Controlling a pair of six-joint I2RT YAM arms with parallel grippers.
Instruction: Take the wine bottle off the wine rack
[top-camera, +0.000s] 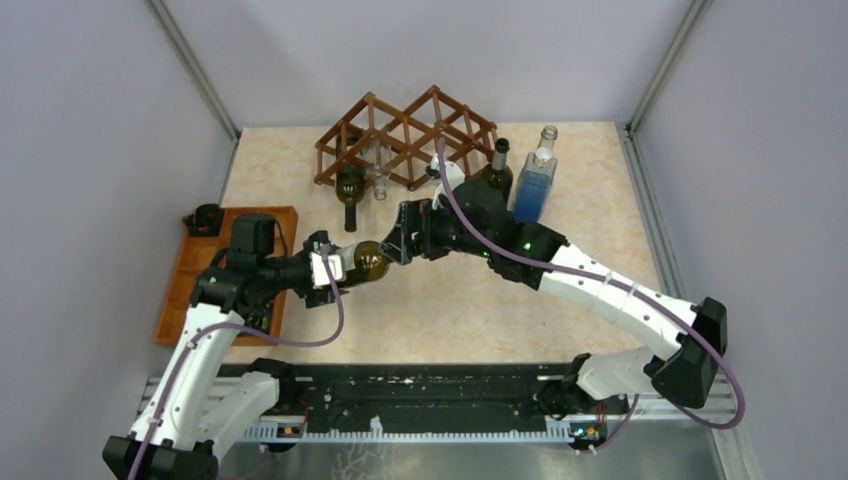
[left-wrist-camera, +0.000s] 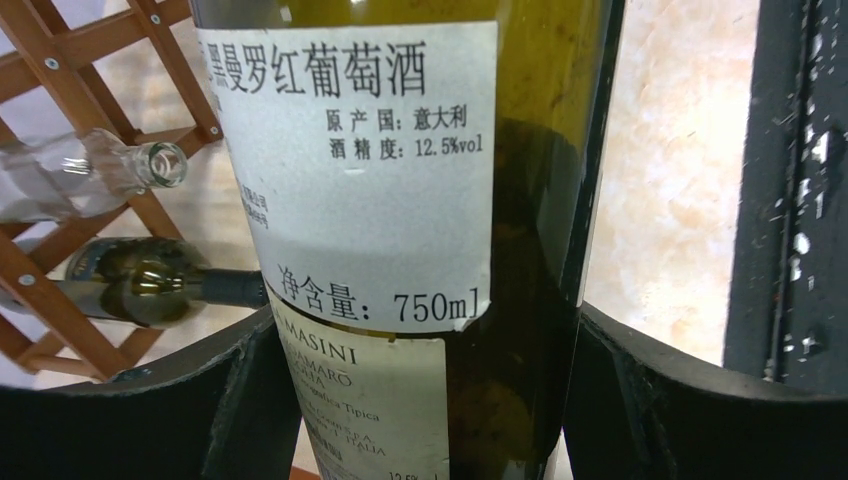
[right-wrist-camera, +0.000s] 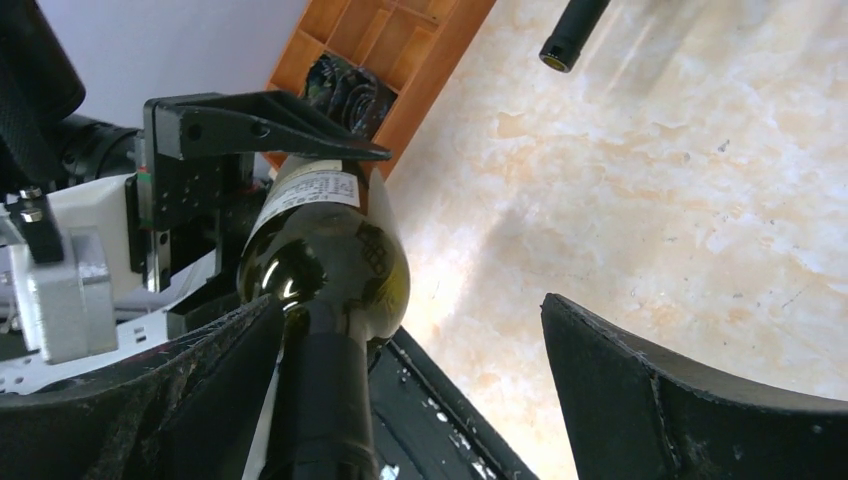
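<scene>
Gripping the wine bottle by its body, the left gripper holds it clear of the wine rack.
Left fingers clamp the green glass at the labels, and that view cuts off both base and neck. The right gripper is spread wide about the neck, which lies beside one finger; contact cannot be told. The bottle is tilted neck-up over the table, just in front of the rack. A dark bottle and a clear bottle lie in the rack, partly behind slats. An upright dark bottle and a blue bottle stand to its right. The left arm partly hides the compartment tray.
</scene>
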